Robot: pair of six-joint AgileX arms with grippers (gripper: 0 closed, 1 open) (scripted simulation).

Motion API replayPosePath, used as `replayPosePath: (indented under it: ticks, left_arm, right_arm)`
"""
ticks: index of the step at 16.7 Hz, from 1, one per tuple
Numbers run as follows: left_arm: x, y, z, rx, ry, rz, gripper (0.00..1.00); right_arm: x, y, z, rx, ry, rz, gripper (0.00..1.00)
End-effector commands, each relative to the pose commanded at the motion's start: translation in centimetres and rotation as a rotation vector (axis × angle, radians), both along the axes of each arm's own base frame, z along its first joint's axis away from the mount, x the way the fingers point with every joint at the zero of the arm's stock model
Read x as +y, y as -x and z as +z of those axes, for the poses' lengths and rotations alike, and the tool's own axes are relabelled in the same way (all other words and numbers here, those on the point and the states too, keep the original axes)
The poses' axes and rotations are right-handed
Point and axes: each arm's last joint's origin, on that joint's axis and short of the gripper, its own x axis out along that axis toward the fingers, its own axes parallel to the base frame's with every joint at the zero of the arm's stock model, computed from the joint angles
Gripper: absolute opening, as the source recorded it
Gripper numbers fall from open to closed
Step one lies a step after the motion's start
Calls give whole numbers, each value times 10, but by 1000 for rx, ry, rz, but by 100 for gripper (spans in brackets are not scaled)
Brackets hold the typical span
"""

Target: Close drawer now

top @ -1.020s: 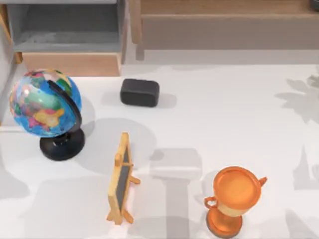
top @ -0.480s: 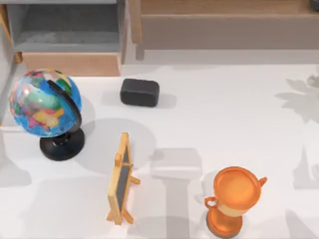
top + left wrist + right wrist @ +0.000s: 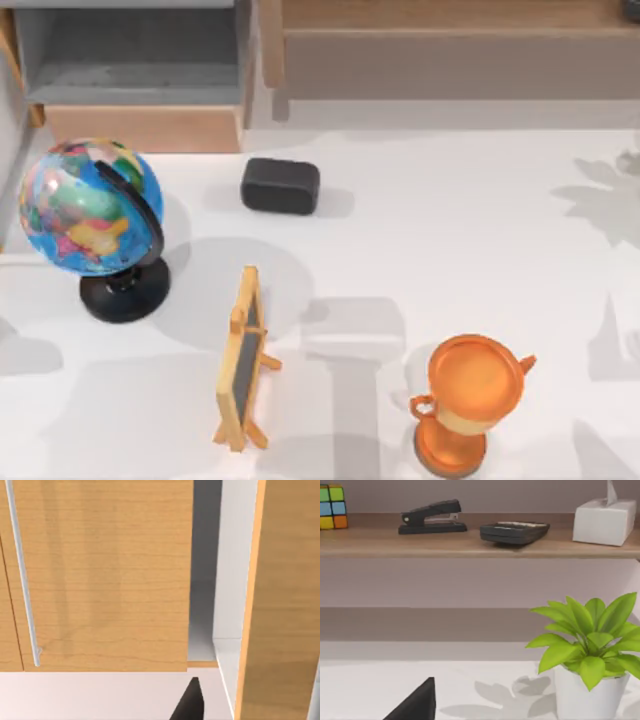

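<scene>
The drawer [image 3: 145, 128] stands pulled out at the table's back left in the top view. Its light tan front panel faces the table and its grey floor and walls are exposed. In the left wrist view a dark part of my left gripper [image 3: 190, 705] sits low before a tan wood panel [image 3: 105, 580] with a slim metal bar handle [image 3: 22, 580]. A grey-white gap [image 3: 202, 605] lies beside that panel. In the right wrist view a dark part of my right gripper [image 3: 417, 705] hangs above the white table, facing the shelf.
A globe [image 3: 88, 208] stands just in front of the drawer, with a black box [image 3: 280, 185] to its right. A small easel board [image 3: 243, 358] and an orange trophy [image 3: 468, 400] stand nearer the front. The brown shelf unit [image 3: 450, 50] holds a stapler [image 3: 432, 517], calculator [image 3: 515, 531] and tissue box [image 3: 605, 522]; a potted plant [image 3: 587, 650] stands at the right.
A shadow at the table's left edge has shrunk a little. Nothing on the table has moved and the drawer stands as before.
</scene>
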Motion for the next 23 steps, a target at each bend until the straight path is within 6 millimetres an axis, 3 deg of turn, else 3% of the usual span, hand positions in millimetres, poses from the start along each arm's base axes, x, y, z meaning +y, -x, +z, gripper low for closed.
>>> replayPosePath:
  ticks: [4,5,14,23]
  left_arm:
    - [0,0,0,0,0,0,2]
    - [0,0,0,0,0,0,0]
    - [1,0,-4,16,15,2,0]
    - [2,-31,-4,16,15,2,0]
  right_arm:
    - [0,0,0,0,0,0,100]
    - [0,0,0,0,0,0,100]
    - [0,0,0,0,0,0,100]
    - [0,0,0,0,0,0,100]
